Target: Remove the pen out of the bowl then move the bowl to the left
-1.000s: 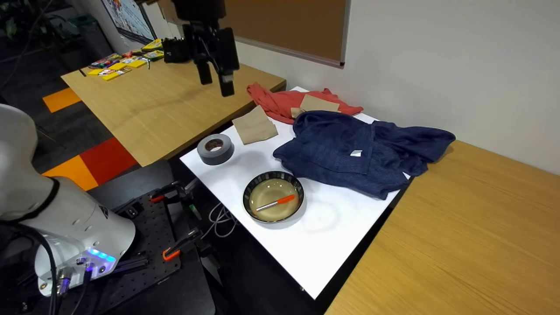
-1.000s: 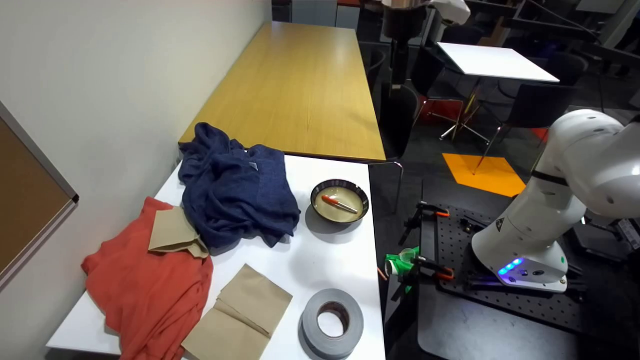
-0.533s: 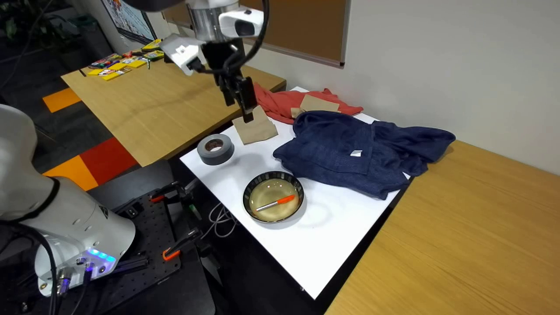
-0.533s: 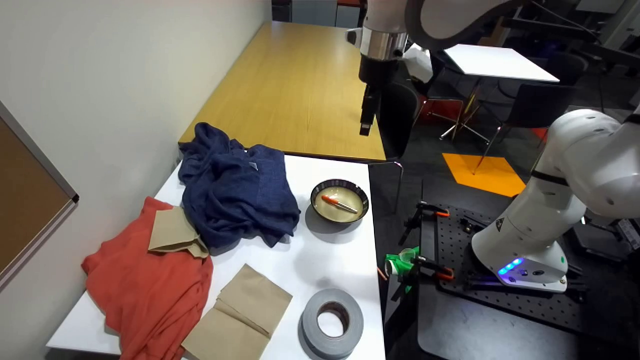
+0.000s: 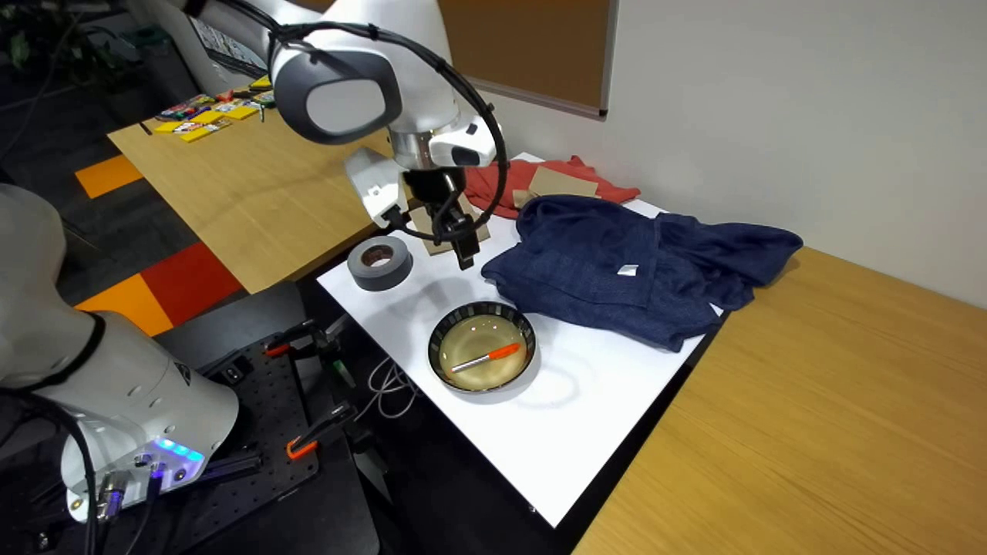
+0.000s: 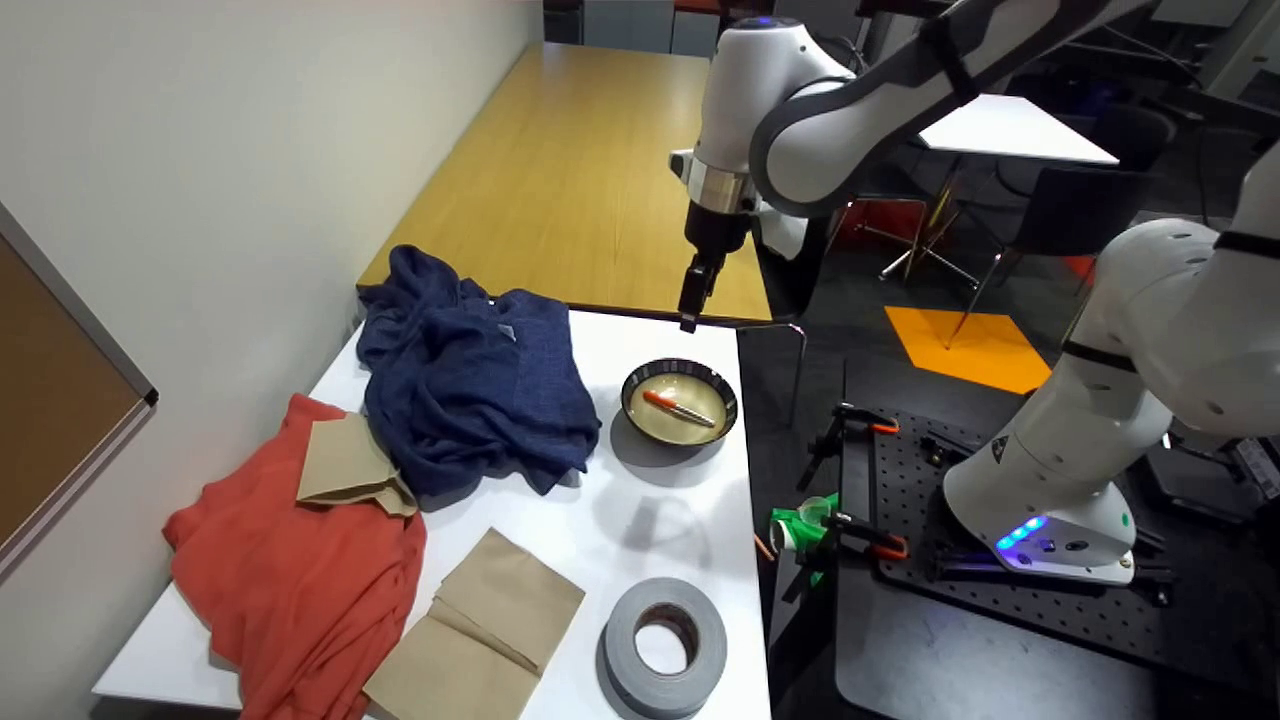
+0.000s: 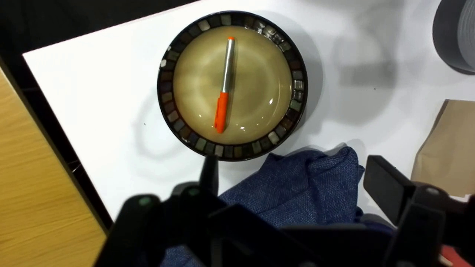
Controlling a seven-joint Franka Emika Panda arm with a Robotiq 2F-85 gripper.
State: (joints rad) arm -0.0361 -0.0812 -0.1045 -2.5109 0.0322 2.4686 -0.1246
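Observation:
The bowl (image 5: 472, 336) with a dark rim and tan inside stands upright on the white table (image 5: 532, 462); it also shows in the wrist view (image 7: 259, 70). The orange and silver pen (image 5: 493, 355) lies inside it, wholly within the rim, and shows in the wrist view (image 7: 224, 89). My gripper (image 5: 455, 248) is open and empty, pointing down above the table. In an exterior view the gripper (image 6: 690, 322) appears just above the bowl in the picture. In the wrist view its spread fingers (image 7: 291, 170) are over the navy cloth, with the bowl ahead of the left finger.
A navy cloth (image 5: 601, 266) lies close beside the bowl. A grey tape roll (image 6: 665, 655), brown paper (image 6: 500, 600) and a red cloth (image 6: 310, 560) lie on the same table. Wooden tables (image 5: 840, 432) adjoin it. A wall (image 5: 771, 131) stands behind the cloths.
The arm has come down into view and moved closer to the bowl, in both exterior views. The gripper stays open. The bowl, pen and other objects have not moved.

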